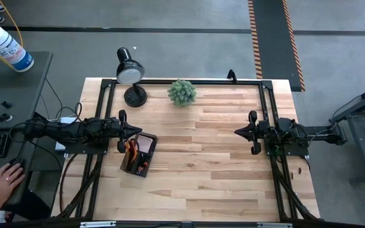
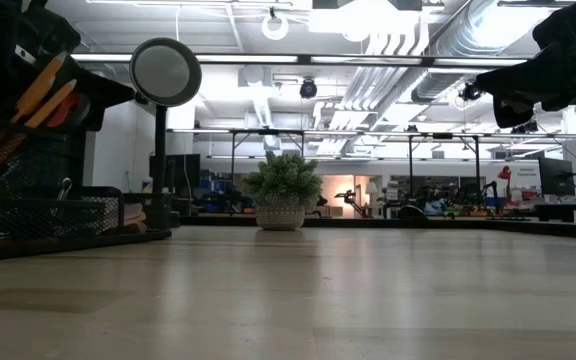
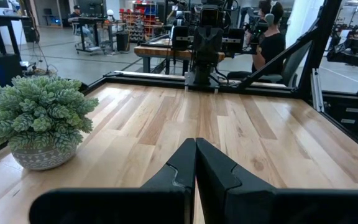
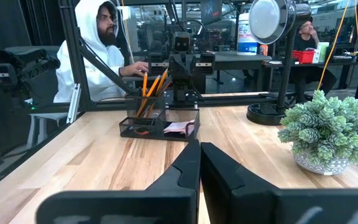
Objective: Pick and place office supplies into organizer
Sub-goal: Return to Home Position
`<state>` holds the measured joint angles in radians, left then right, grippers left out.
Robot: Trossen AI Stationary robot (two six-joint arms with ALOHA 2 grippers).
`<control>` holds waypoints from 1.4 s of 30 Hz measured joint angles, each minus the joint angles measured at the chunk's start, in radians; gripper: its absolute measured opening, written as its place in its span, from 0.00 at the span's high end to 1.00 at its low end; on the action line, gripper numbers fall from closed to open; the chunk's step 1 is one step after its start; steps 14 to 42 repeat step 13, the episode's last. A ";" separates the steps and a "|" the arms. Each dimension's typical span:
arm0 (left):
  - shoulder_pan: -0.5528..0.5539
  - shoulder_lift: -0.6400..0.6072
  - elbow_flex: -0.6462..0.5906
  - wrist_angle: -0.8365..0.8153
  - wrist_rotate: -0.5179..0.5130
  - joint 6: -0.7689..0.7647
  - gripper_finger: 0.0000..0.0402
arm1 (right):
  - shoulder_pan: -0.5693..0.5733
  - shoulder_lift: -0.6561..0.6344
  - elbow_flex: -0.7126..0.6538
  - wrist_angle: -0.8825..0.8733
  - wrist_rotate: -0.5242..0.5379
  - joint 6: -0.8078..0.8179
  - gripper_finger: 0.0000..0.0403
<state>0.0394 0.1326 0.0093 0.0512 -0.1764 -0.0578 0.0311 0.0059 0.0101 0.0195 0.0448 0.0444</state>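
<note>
while closed, left gripper (image 3: 196, 149) by organizer (image 4: 127, 128), right gripper (image 4: 200, 150) across open table (image 1: 201, 164)

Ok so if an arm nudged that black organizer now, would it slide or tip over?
Probably slide: the organizer looks low and wide, flat on the smooth wooden table. Its mesh walls suggest it is light, so a small push may move it. The pencils lean tall inside and might shift.

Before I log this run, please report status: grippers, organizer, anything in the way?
Left gripper shut, empty, by organizer. Right gripper shut, empty, opposite side. Pencils stand in organizer. Plant, lamp stand well aside.
</note>
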 joint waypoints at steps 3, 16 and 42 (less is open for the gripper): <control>0.000 0.000 0.000 0.000 0.000 0.000 1.00 | 0.000 0.000 0.000 0.000 0.000 0.000 0.99; 0.000 0.000 0.000 0.000 0.000 0.000 1.00 | 0.000 0.000 0.000 0.000 0.000 0.000 0.99; 0.000 0.000 0.000 0.000 0.000 0.000 1.00 | 0.000 0.000 0.000 0.000 0.000 0.000 0.99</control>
